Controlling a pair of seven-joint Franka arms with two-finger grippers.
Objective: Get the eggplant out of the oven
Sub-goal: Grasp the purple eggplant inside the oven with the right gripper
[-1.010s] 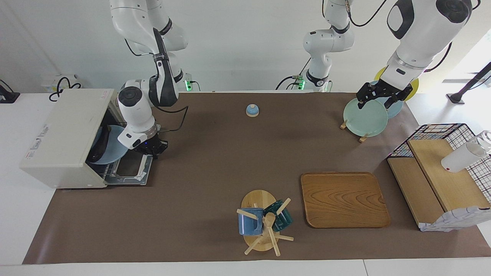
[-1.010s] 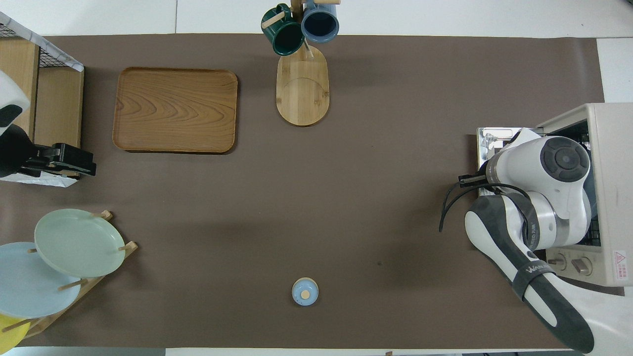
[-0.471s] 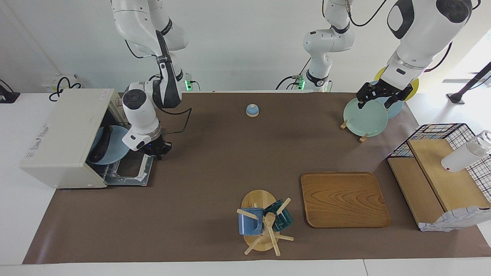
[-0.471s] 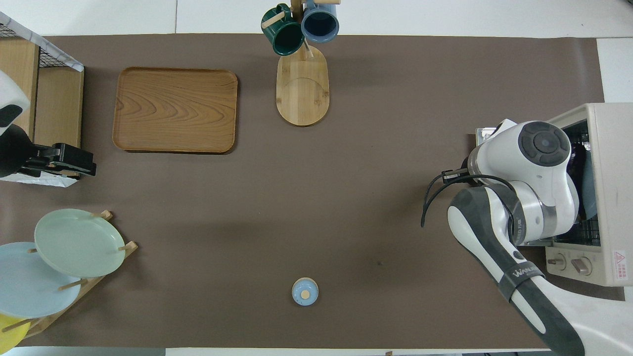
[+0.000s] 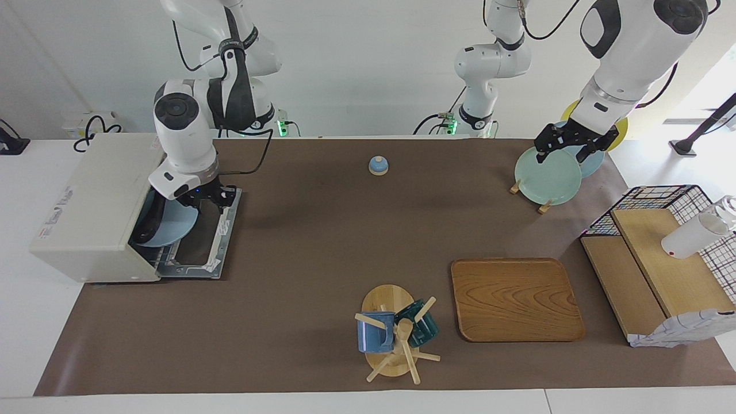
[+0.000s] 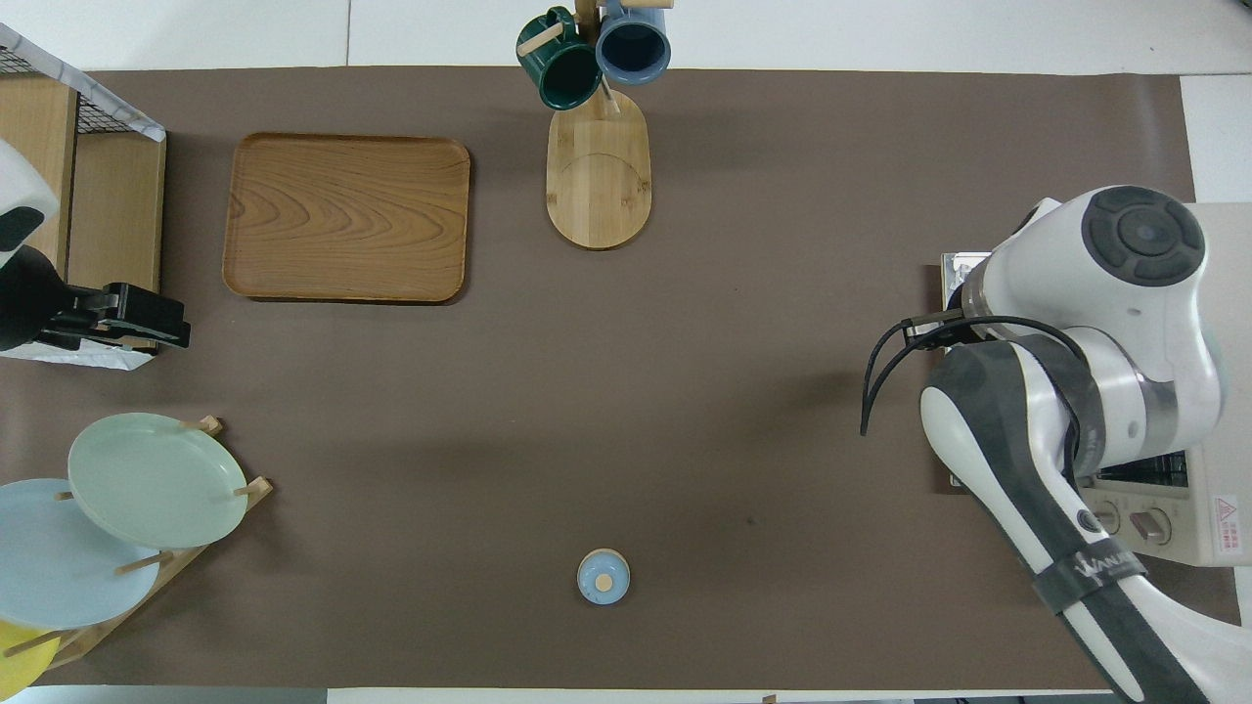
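The cream-white oven (image 5: pixel 92 207) stands at the right arm's end of the table with its door (image 5: pixel 198 247) dropped open flat. Inside it a pale blue plate (image 5: pixel 175 221) leans, and the dark eggplant (image 5: pixel 148 225) lies on it, deep in the opening. My right gripper (image 5: pixel 202 198) hangs over the robot-side edge of the door, just beside the plate's rim and apart from the eggplant. In the overhead view the right arm hides the opening, and only the oven's top (image 6: pixel 1234 469) shows. My left gripper (image 5: pixel 564 150) waits, open and empty, beside the shelf's end.
A small blue bell (image 5: pixel 378 165) sits near the robots at mid-table. A rack of plates (image 5: pixel 547 175), a wooden tray (image 5: pixel 516 299), a mug tree with two mugs (image 5: pixel 395 333) and a wire-and-wood shelf (image 5: pixel 661 259) with a white bottle (image 5: pixel 693 236) fill the left arm's end.
My right arm has lifted its wrist and risen almost straight up. Its gripper is higher but still beside the plate at the oven's opening. The left arm has not moved.
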